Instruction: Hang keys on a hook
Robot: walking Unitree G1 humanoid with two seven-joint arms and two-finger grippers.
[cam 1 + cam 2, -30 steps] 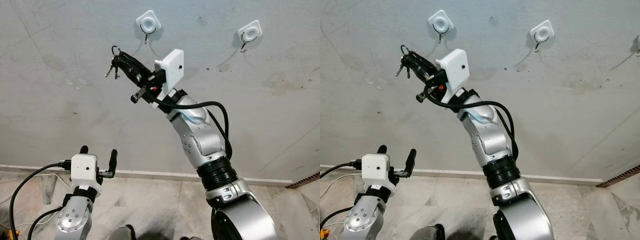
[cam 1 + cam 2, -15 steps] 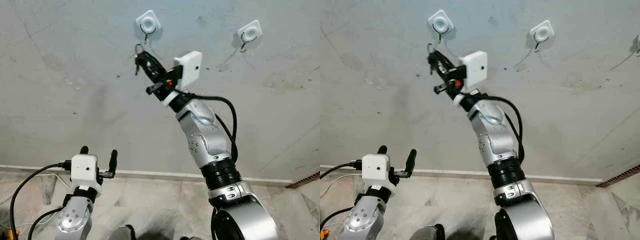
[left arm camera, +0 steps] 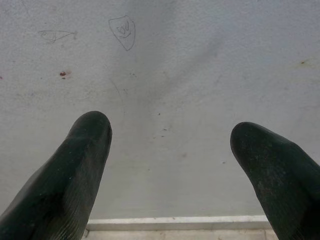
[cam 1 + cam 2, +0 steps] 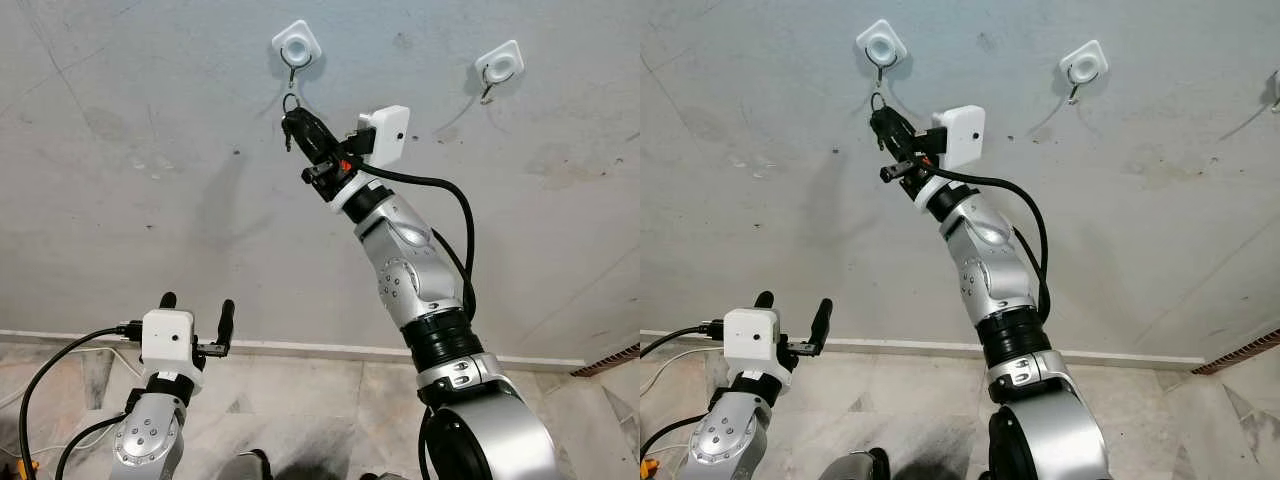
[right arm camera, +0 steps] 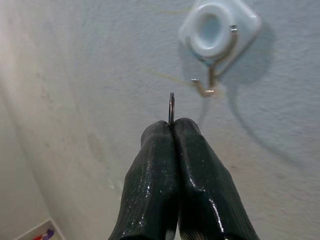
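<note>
My right gripper (image 4: 296, 125) is raised against the grey wall, shut on a bunch of keys (image 4: 288, 131). The key ring (image 5: 171, 107) sticks out past the fingertips, just below and short of the metal hook (image 5: 210, 85). That hook hangs from a white square pad (image 4: 296, 45) at upper left on the wall. A second white hook (image 4: 498, 65) is fixed further right. My left gripper (image 4: 196, 306) sits low near the floor, open and empty, facing the wall base.
The bare grey wall (image 4: 120, 150) fills the scene, with a white skirting strip (image 4: 300, 348) along the tiled floor. Black cables (image 4: 40, 385) trail from my left arm at lower left.
My right arm swung the keys rightward and downward, from left of the hook to just beneath it. The left arm stayed still.
</note>
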